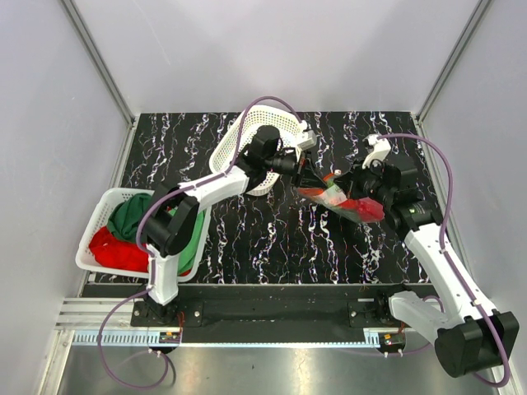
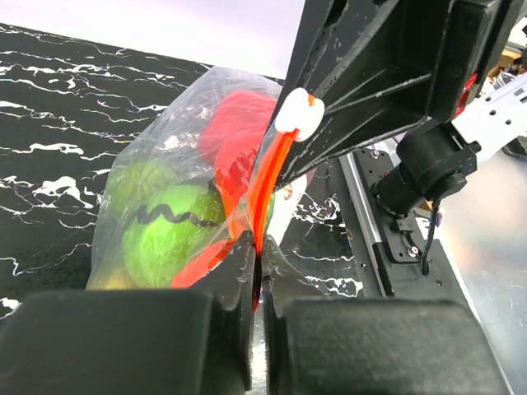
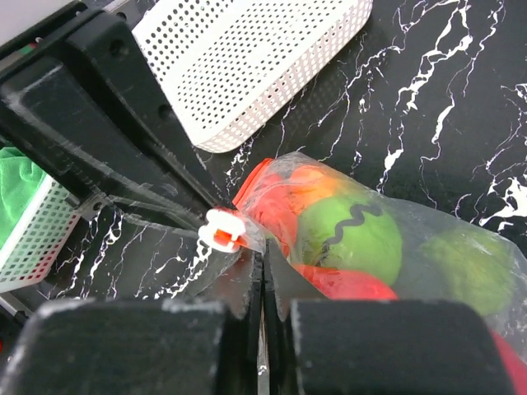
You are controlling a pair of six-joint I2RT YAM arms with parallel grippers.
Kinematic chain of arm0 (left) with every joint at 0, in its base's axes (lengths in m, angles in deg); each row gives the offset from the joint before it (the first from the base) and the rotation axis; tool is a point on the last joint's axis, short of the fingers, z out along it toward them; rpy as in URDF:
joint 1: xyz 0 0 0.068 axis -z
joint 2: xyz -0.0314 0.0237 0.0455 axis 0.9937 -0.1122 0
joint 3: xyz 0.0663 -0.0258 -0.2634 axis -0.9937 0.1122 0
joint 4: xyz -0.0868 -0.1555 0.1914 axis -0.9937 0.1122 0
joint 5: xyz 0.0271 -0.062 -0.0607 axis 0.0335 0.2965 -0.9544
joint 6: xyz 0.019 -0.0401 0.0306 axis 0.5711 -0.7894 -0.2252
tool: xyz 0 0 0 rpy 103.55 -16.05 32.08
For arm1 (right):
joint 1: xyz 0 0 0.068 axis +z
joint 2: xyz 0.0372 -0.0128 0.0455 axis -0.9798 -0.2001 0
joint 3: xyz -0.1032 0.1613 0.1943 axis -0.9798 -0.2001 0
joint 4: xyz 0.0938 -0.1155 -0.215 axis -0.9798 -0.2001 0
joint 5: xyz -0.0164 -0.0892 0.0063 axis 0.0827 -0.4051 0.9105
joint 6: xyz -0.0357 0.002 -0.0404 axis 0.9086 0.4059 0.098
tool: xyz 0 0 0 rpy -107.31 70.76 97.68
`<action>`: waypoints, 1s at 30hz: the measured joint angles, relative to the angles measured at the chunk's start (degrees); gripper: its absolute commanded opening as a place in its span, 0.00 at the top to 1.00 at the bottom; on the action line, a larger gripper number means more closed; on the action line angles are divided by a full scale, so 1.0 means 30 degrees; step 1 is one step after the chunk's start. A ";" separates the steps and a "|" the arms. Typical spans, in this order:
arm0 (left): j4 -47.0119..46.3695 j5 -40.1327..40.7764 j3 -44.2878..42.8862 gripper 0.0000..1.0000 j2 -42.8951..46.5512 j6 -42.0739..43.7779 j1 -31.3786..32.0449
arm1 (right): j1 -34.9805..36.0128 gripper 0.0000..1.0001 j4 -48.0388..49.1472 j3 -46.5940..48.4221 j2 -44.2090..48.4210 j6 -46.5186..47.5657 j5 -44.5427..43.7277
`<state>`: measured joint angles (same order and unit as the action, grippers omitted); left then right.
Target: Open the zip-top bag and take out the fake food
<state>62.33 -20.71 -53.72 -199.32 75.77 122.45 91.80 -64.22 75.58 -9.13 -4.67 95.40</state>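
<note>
The zip-top bag point(image 1: 344, 202) hangs just above the middle of the table, stretched between both grippers. The fake food shows through it: a green round piece point(image 2: 169, 226) with a black squiggle, and red and orange pieces point(image 2: 235, 136). My left gripper point(image 2: 258, 247) is shut on the red-orange zip strip point(image 2: 270, 177) at the bag's mouth. My right gripper point(image 3: 263, 262) is shut on the bag's clear plastic edge right beside the white zip slider point(image 3: 224, 229). The slider also shows in the left wrist view point(image 2: 296, 113). The green round piece point(image 3: 350, 234) shows in the right wrist view.
A white mesh basket point(image 1: 247, 144) lies tilted at the back, close behind the left arm. A second white basket point(image 1: 99, 218) at the left edge holds green and red cloths. Black marbled tabletop point(image 1: 263, 239) lies in front of the bag.
</note>
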 measured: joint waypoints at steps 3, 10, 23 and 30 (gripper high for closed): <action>-0.0255 -0.0058 0.0372 0.51 0.0379 -0.0226 0.0000 | 0.0000 1.00 -0.0015 0.0000 0.0015 -0.0015 0.0044; -0.4211 -0.0444 0.0896 0.46 0.1523 -0.3060 0.0051 | 0.0000 1.00 -0.0095 0.0000 0.0248 -0.0175 0.0940; -0.6353 0.0321 0.1457 0.51 0.1545 -0.3643 0.0889 | 0.0000 1.00 -0.1632 0.0146 0.0648 -0.0401 0.2040; -0.4612 0.1115 0.1494 0.75 0.1814 -0.1727 0.1290 | 0.0000 1.00 -0.1923 0.0153 0.0656 -0.0452 0.2178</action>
<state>48.49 -17.36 -49.24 -193.88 70.59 126.32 91.80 -69.99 76.04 -7.17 -6.02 101.93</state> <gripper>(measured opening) 0.322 0.010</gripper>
